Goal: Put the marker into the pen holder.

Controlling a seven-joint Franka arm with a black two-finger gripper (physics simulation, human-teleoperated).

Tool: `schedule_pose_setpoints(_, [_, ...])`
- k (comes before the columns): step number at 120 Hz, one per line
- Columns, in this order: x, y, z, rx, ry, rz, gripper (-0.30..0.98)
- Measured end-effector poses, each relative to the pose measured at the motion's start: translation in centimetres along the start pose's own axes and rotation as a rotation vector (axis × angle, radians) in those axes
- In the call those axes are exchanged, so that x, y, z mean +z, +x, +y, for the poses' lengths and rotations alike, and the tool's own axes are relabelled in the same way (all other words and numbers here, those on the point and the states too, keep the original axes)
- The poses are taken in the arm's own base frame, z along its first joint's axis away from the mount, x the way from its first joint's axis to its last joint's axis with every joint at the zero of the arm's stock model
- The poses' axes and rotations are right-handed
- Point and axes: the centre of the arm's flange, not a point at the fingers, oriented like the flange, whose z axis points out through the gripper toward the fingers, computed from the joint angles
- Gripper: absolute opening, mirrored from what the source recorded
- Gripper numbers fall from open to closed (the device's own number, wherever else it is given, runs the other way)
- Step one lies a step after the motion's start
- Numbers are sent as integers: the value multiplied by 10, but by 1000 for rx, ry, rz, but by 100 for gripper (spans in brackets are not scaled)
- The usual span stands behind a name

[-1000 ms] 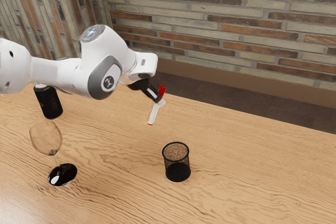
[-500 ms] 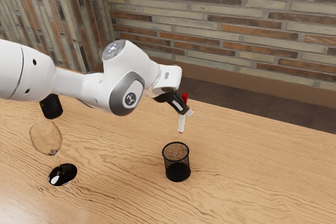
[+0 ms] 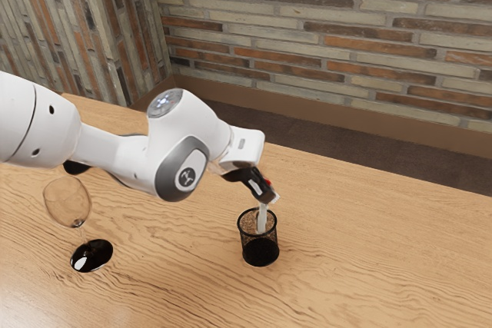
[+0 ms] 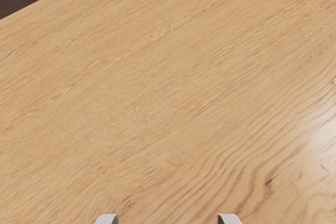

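Claw parted, gripping nothing, just above pen holder rim; marker reaches inside mesh wall.

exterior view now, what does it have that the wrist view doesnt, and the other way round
Exterior view: the gripper, the marker with its lower end inside the pen holder, the wine glass and the brick wall.

Wrist view: the wood grain up close, with a small dark mark.

Both: the wooden tabletop and dark floor beyond its edge.
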Motion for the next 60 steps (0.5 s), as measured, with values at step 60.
schedule_pose_setpoints(60, [-209,103,-201,-158,131,-186,64])
